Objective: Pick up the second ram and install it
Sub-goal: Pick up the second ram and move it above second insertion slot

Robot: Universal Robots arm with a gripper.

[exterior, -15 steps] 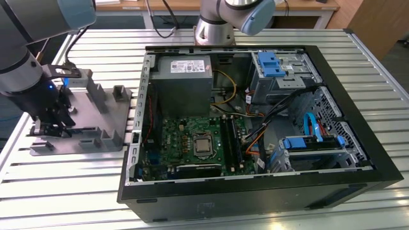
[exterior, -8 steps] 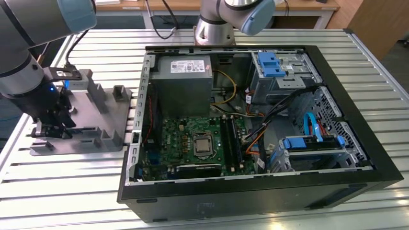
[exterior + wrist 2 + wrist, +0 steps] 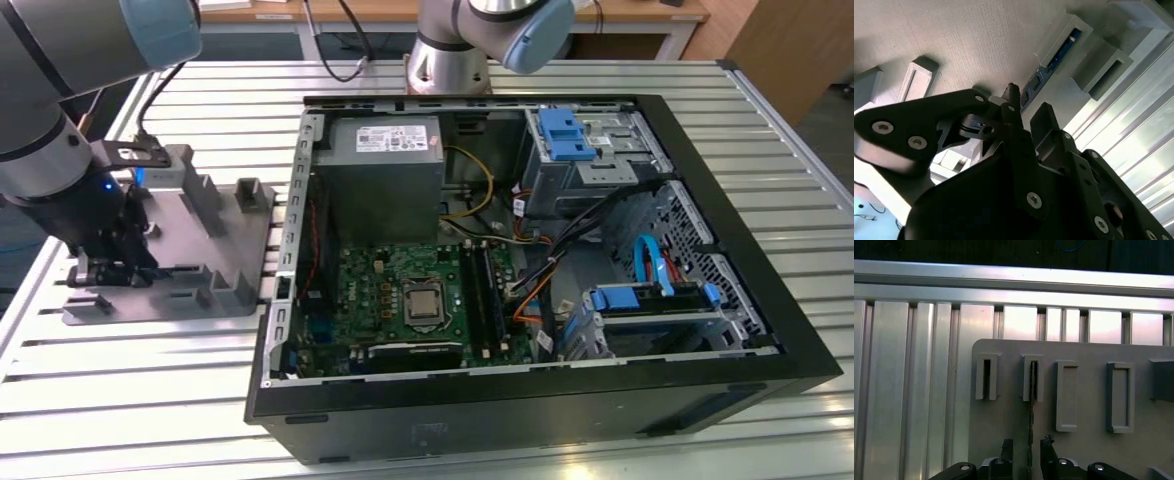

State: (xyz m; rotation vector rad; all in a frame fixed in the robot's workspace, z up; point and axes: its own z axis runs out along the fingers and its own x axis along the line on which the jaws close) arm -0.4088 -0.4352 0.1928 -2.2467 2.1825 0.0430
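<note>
The second ram, a thin dark-green memory stick, is stood on edge in a slot of the grey plastic pegged tray on the slatted aluminium tabletop. It is straddled by the unclenched fingers of the black gripper, with narrow gaps left either side.

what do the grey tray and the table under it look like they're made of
Tray: probably 3D-printed plastic, matte grey; the second wrist view shows fine layer lines across its surface. Table: looks like bare aluminium profile, with bright, reflective ribbed slats and grooves between them.
</note>
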